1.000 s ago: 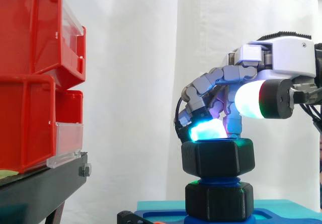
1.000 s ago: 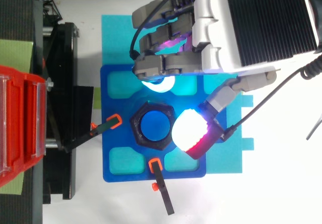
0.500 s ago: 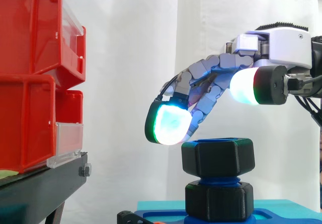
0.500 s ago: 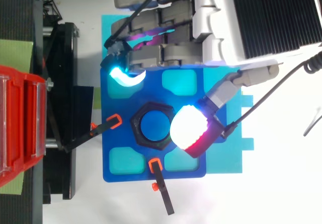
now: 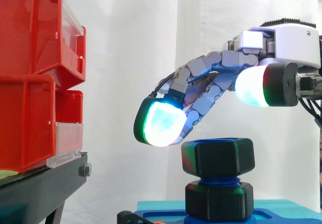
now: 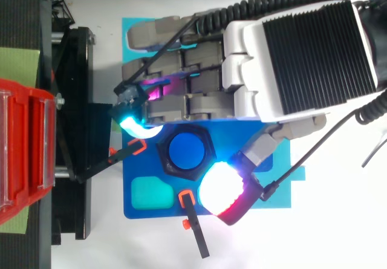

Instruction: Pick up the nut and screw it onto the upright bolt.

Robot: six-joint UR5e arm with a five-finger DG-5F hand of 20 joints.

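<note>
A black hexagonal nut [image 5: 218,157] sits on the upright blue bolt [image 6: 184,150], above a second black nut [image 5: 219,201] at the bolt's base. From above, the nut [image 6: 164,158] rings the bolt's round blue top. My hand [image 5: 211,80] hovers just above the nut, open, its fingers stretched out to the left and the thumb [image 5: 264,85] off to the right. The glowing fingertips [image 5: 161,123] hang left and right of the nut, apart from it. Nothing is held.
The bolt stands on a blue fixture plate [image 6: 151,193] clamped by orange-tipped black clamps [image 6: 192,220], on a cyan mat [image 5: 156,206]. Red bins [image 5: 35,78] on a black stand [image 5: 40,189] rise at the left.
The fingers, which touched the nut's top, have uncurled and stretched out leftward; the hand has slid toward the bolt in the top view. The nut stays on the bolt.
</note>
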